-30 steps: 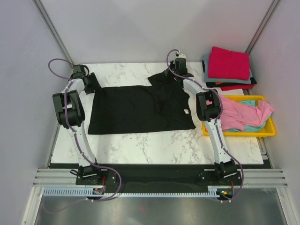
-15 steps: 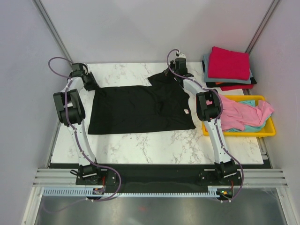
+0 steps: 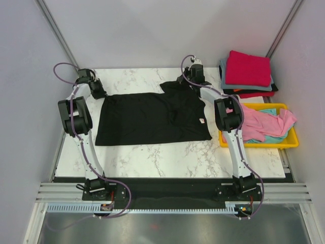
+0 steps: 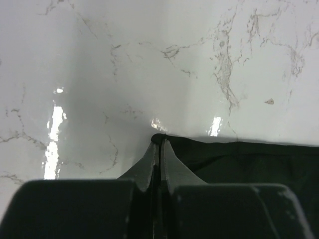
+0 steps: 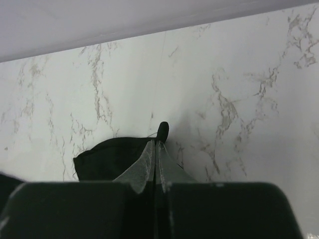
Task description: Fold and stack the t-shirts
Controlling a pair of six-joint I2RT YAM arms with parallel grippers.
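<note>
A black t-shirt (image 3: 147, 119) lies spread flat on the marble table (image 3: 167, 155), with a small white label (image 3: 201, 121) near its right edge. My left gripper (image 3: 100, 93) is down at the shirt's far left corner. In the left wrist view the left gripper (image 4: 159, 142) is shut, with black cloth (image 4: 249, 164) pinched at its tips. My right gripper (image 3: 193, 82) is at the far right part of the shirt. In the right wrist view the right gripper (image 5: 157, 144) is shut on a fold of the black fabric (image 5: 107, 157).
Folded t-shirts are stacked at the back right, a red one (image 3: 248, 68) on top of a grey one (image 3: 223, 70). A yellow tray (image 3: 259, 144) on the right holds a crumpled pink shirt (image 3: 259, 124) and a teal one (image 3: 271, 138). Walls enclose the table.
My left gripper has closed on the shirt's far left corner. The right gripper has stayed shut on the shirt and barely shifted.
</note>
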